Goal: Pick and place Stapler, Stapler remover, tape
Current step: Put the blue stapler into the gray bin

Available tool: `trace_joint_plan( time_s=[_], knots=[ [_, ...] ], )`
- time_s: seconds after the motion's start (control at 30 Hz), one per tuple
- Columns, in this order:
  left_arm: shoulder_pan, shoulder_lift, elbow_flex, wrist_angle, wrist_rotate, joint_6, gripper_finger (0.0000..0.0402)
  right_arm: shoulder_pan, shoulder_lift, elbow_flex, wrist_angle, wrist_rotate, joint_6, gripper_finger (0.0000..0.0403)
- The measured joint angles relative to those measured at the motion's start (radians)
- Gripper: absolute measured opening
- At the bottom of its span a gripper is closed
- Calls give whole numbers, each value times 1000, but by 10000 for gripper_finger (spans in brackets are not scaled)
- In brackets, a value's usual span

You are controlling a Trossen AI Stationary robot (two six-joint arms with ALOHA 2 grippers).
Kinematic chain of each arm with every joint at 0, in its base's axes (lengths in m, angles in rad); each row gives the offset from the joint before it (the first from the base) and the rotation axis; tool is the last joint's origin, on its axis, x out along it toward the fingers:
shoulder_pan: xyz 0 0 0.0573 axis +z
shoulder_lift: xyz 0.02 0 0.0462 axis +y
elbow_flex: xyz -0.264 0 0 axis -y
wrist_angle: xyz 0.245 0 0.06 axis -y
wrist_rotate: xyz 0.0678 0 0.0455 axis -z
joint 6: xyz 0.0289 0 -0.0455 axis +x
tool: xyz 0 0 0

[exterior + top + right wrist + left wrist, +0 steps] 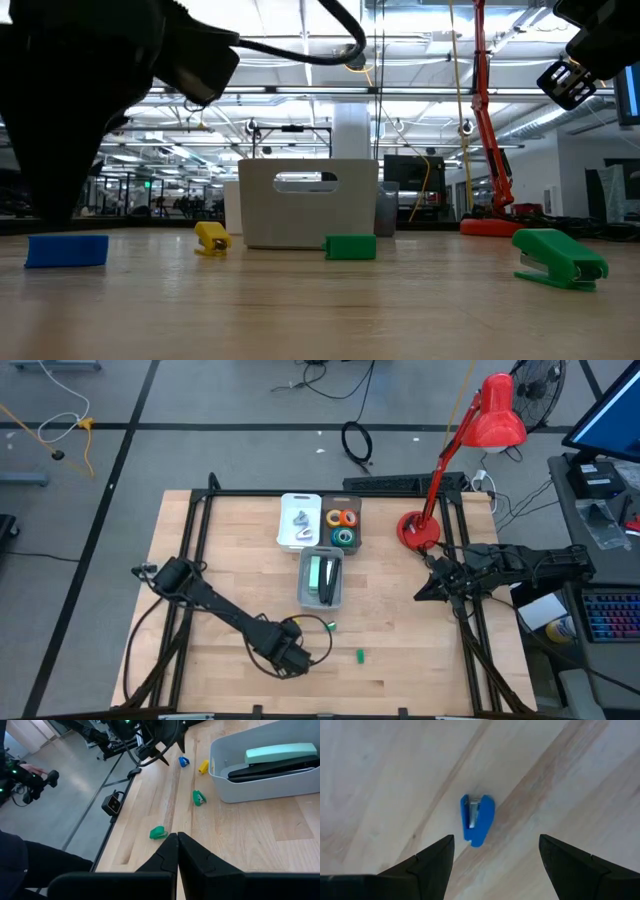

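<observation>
Hovering wide open and empty, left gripper (495,851) centres over the blue staple remover (477,819) directly below; light, rigid plastic, best pinched across its flat sides.

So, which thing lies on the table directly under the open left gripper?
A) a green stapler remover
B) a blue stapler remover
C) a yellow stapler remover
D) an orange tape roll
B: the left wrist view shows the blue stapler remover between the open left gripper fingers.
</observation>
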Motion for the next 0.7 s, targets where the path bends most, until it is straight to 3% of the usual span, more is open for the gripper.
trace_joint_plan(
  time_s=[0.7],
  knots=[
    [29,-4,-144,194,19,65,282,0,0,0,0,0,8,0]
  ],
)
